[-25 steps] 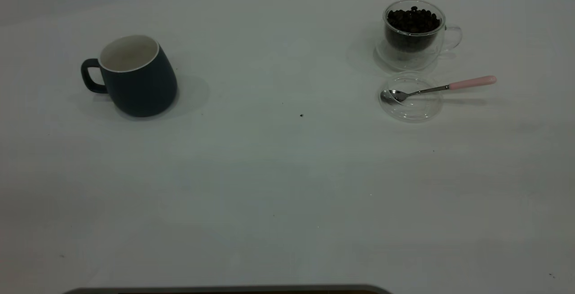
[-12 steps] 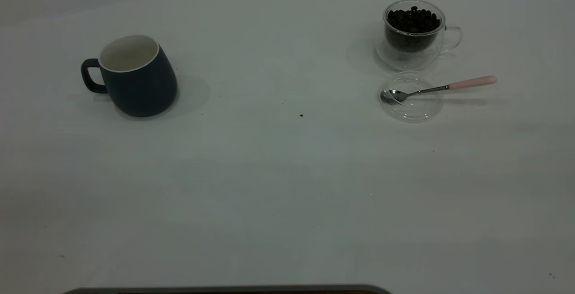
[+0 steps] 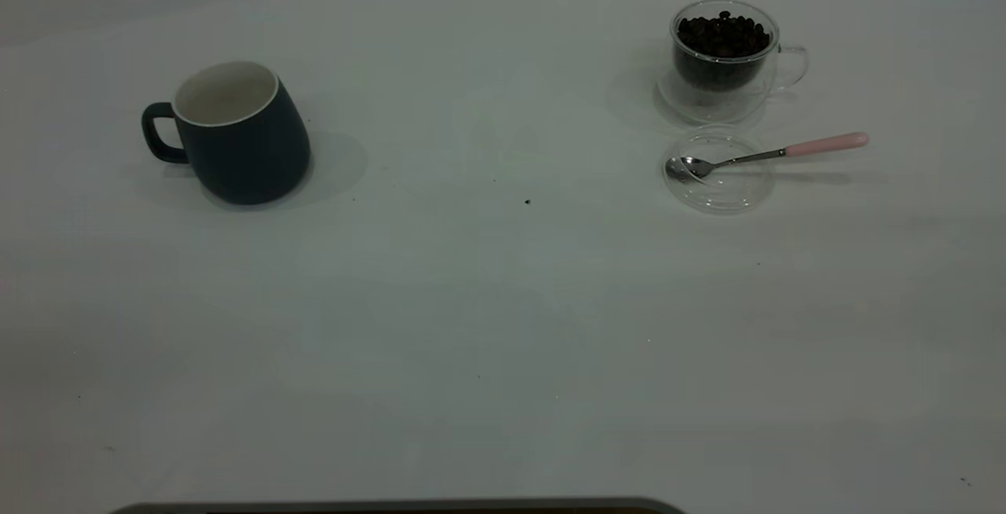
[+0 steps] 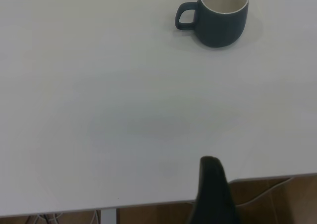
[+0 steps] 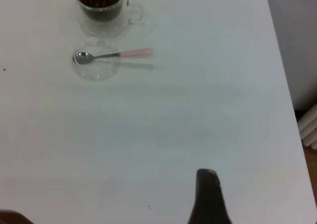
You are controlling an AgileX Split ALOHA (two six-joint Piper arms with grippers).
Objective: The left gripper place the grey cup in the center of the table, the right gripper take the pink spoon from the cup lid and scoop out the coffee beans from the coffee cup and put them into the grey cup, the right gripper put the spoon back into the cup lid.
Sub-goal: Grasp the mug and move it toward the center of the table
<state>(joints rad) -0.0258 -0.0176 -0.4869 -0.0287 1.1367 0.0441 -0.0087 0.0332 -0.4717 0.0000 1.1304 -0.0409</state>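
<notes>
The grey cup (image 3: 244, 145) stands upright at the table's (image 3: 487, 317) left, handle pointing left; it also shows in the left wrist view (image 4: 223, 21). The coffee cup (image 3: 727, 78) with coffee beans (image 3: 723, 33) stands at the far right, also in the right wrist view (image 5: 101, 11). The cup lid (image 3: 719, 188) lies just in front of it, with the pink spoon (image 3: 774, 152) resting bowl-down in it, handle to the right. The left gripper (image 4: 210, 160) hangs open over the table's near edge, far from the grey cup. The right gripper (image 5: 206, 172) is open, far from the spoon (image 5: 116, 54).
Neither arm shows in the exterior view. A dark rounded edge (image 3: 393, 508) sits at the bottom of that view. A small dark speck (image 3: 527, 201) lies mid-table. The table's right edge (image 5: 285, 85) runs past the right gripper.
</notes>
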